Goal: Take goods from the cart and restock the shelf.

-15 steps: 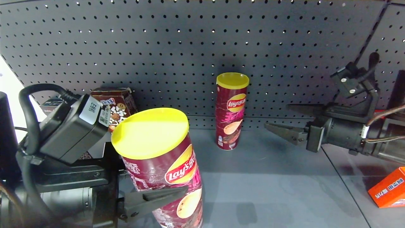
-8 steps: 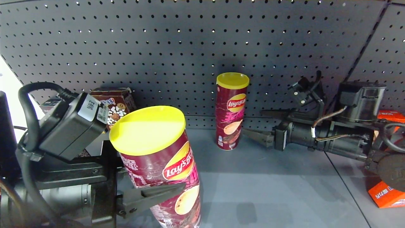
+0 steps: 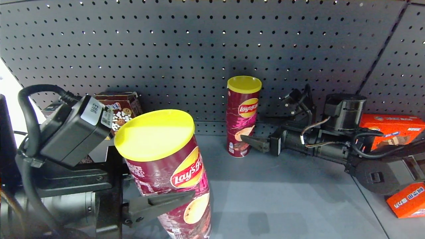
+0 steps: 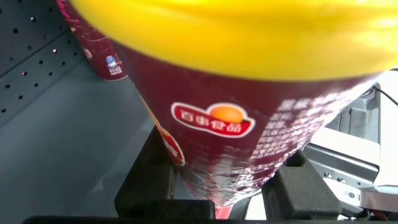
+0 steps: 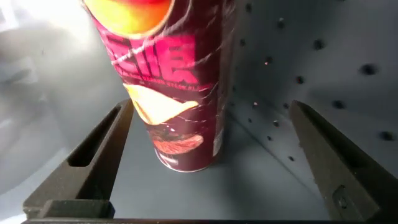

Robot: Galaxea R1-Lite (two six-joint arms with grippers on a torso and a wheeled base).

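A maroon chips can (image 3: 166,172) with a yellow lid hangs tilted over the shelf's front left, and my left gripper (image 3: 172,199) is shut on its body. In the left wrist view the can (image 4: 249,112) sits between the two black fingers (image 4: 149,180). A second, identical can (image 3: 243,116) stands upright at the back by the pegboard. My right gripper (image 3: 250,127) is open at that can's lower part. The right wrist view has the standing can (image 5: 180,93) between the spread fingers (image 5: 93,155), apart from both.
A grey shelf board (image 3: 282,199) runs under a perforated back wall (image 3: 166,49). A brown cookie box (image 3: 123,106) stands back left. Orange boxes lie at the right, one at the back (image 3: 395,127) and one near the front (image 3: 408,200).
My right gripper has travelled left along the back of the shelf until its open fingers reach the standing can. The left gripper and its can shifted only slightly.
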